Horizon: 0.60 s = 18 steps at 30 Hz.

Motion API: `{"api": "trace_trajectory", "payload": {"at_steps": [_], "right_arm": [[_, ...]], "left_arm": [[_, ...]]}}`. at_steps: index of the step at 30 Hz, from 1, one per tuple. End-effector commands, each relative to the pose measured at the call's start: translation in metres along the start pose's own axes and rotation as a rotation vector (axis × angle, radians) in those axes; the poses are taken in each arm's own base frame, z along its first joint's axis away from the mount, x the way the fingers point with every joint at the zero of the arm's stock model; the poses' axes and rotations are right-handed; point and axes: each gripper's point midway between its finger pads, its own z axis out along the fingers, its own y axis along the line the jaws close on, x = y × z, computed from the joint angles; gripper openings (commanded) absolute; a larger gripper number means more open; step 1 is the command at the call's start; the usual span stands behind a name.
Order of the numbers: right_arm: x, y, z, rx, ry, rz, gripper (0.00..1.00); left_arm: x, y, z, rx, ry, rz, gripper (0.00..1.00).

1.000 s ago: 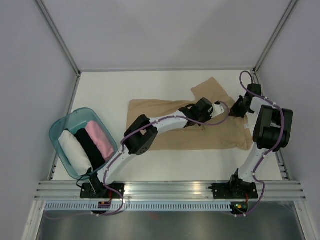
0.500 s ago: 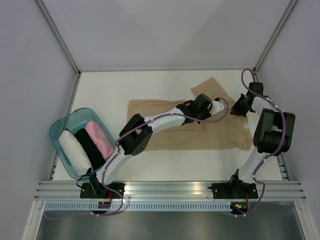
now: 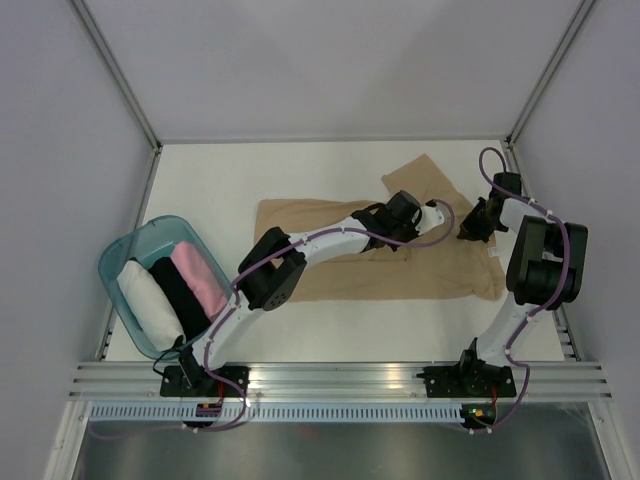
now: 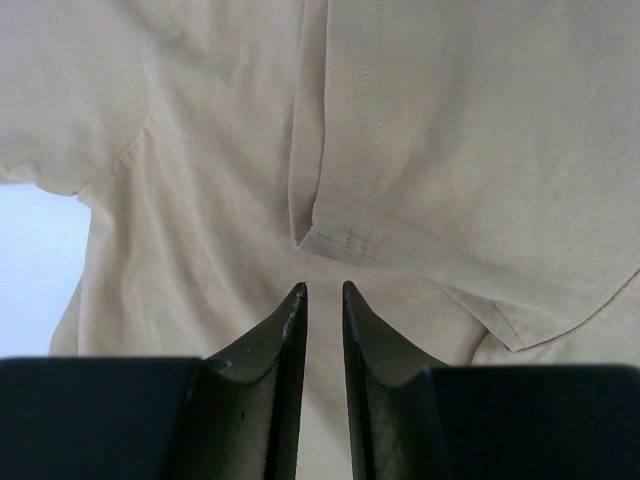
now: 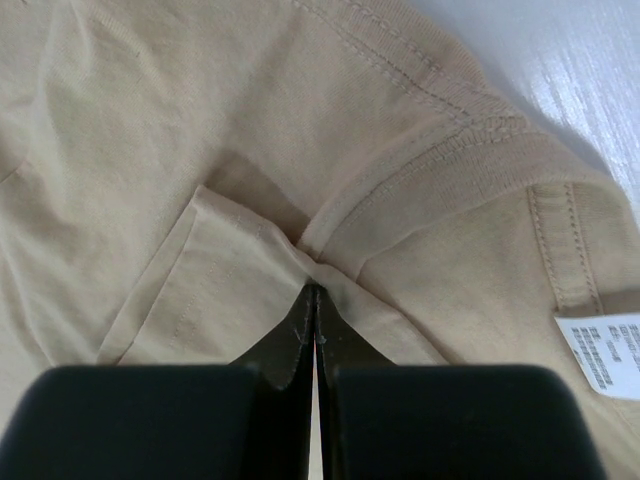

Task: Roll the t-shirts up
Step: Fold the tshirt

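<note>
Nearer than the tan t-shirt point(image 3: 340, 285) and to its left, a teal basket point(image 3: 110, 262) holds a pink roll point(image 3: 200, 275) and a white roll point(image 3: 150, 305). The shirt lies spread on the counter point(image 3: 200, 180). The left hand point(image 4: 323, 290) is over its middle, fingers a sliver apart and holding nothing. The right hand point(image 5: 315, 292) is at its collar end, closed, seemingly pinching a fold.

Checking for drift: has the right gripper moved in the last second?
Yes, slightly: the right gripper came toward the front rail and a little left, away from the back corner post.
</note>
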Motion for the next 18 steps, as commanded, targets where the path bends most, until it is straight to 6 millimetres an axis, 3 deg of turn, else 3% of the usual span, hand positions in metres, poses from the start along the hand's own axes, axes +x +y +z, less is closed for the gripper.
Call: {"api": "trace_trajectory", "payload": {"at_steps": [1,5,6,7,8,9,10,11,13,14,16,17,18], "right_arm": [[-0.027,0.010,-0.023,0.010,-0.067,-0.033,0.00],[-0.051,0.036,-0.062,-0.044,-0.109,-0.048,0.00],[-0.061,0.043,-0.074,-0.056,-0.137,-0.054,0.00],[-0.062,0.044,-0.081,-0.056,-0.145,-0.059,0.00],[-0.062,0.046,-0.097,-0.062,-0.161,-0.068,0.00],[-0.062,0.047,-0.105,-0.064,-0.170,-0.073,0.00],[-0.061,0.047,-0.112,-0.065,-0.178,-0.080,0.02],[-0.058,0.048,-0.126,-0.070,-0.191,-0.088,0.03],[-0.049,0.045,-0.136,-0.073,-0.189,-0.089,0.06],[-0.045,0.048,-0.148,-0.096,-0.201,-0.092,0.08],[-0.036,0.050,-0.157,-0.123,-0.196,-0.092,0.11],[-0.031,0.058,-0.169,-0.169,-0.198,-0.099,0.11],[-0.030,0.059,-0.174,-0.178,-0.204,-0.099,0.12]], "left_arm": [[-0.018,0.018,-0.017,-0.039,-0.041,0.011,0.26],[-0.038,0.037,-0.059,-0.096,-0.052,0.027,0.32],[-0.025,0.036,-0.067,-0.097,-0.008,0.028,0.33],[-0.038,0.043,-0.095,-0.120,-0.035,0.024,0.34],[-0.035,0.046,-0.108,-0.131,-0.027,0.019,0.36],[-0.016,0.045,-0.119,-0.139,0.019,0.013,0.37],[-0.021,0.050,-0.150,-0.158,0.002,0.004,0.38],[-0.017,0.052,-0.165,-0.171,0.008,-0.015,0.40],[0.019,0.043,-0.185,-0.153,0.096,-0.038,0.44],[0.017,0.045,-0.211,-0.167,0.080,-0.064,0.47],[0.056,0.034,-0.229,-0.162,0.186,-0.080,0.50],[0.061,0.033,-0.245,-0.170,0.187,-0.099,0.51],[0.087,0.024,-0.250,-0.156,0.242,-0.096,0.52]]}}
